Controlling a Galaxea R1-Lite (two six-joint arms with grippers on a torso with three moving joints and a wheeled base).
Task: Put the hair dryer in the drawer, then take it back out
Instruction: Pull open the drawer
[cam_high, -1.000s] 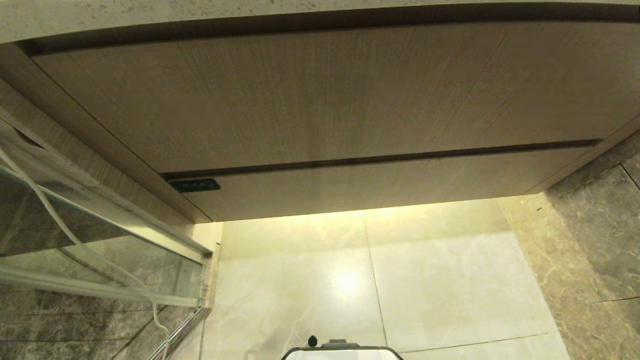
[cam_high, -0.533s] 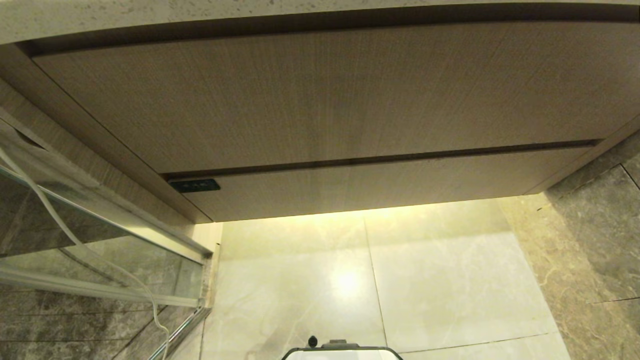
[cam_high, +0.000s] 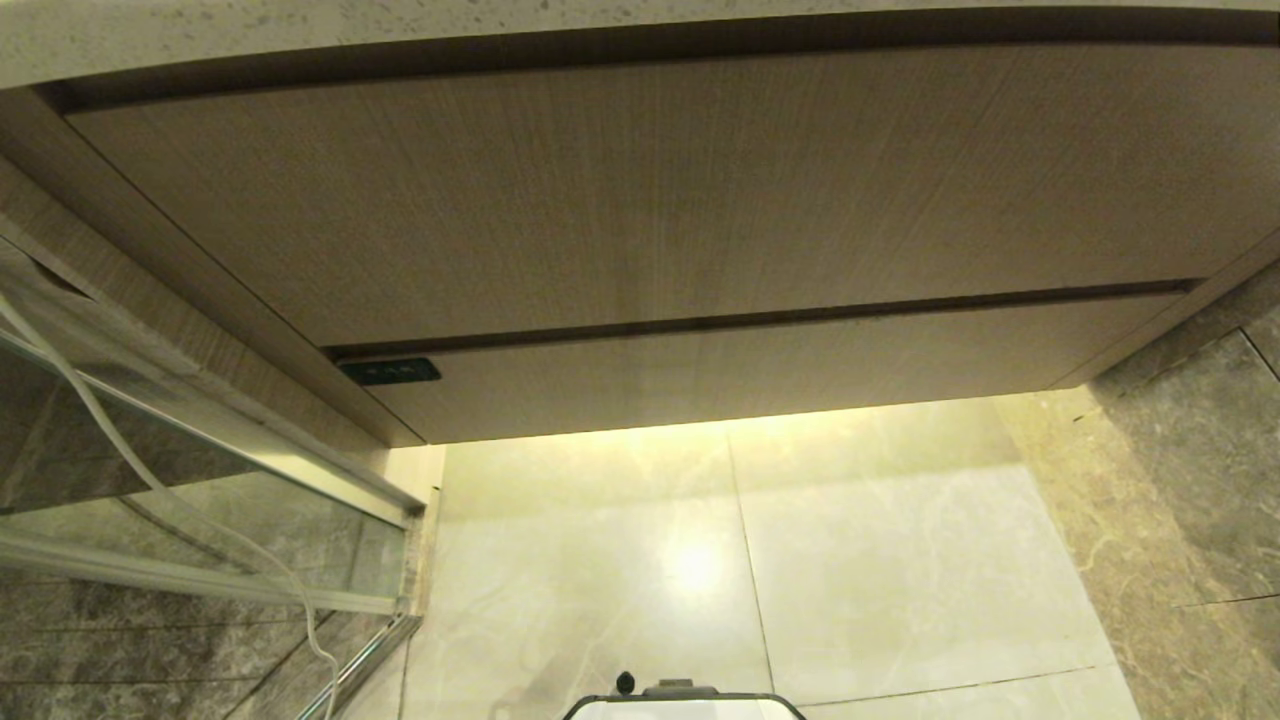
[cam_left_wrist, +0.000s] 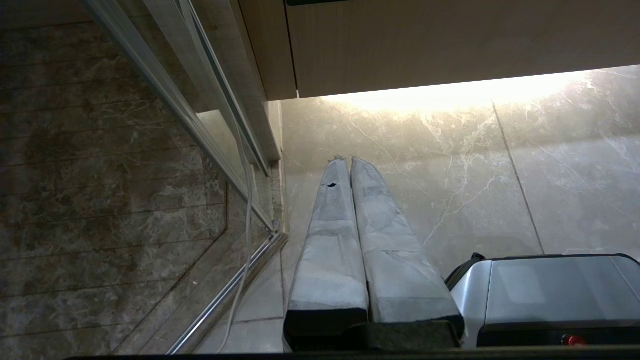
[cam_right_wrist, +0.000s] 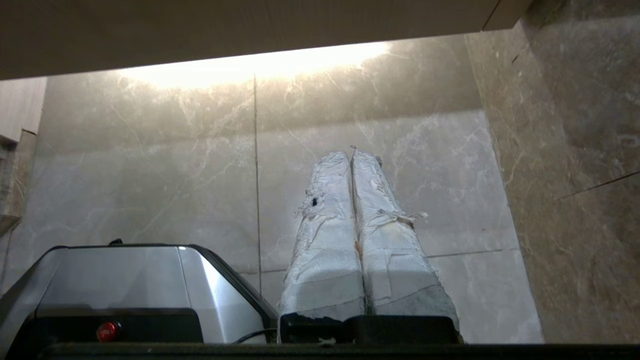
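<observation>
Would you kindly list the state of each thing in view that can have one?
Drawer: closed, flush under the taller panel.
Left pincer: shut, empty, hanging over the floor.
Right pincer: shut, empty, over the floor.
Hair dryer: not in view.

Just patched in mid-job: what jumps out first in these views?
The shut wood-grain drawer with its small black label fills the head view under the taller panel, with warm light glowing on the marble floor beneath. Both claws hang low over that floor, empty and shut: left claw by the glass partition, right claw near the dark stone wall. No hair dryer shows anywhere.
</observation>
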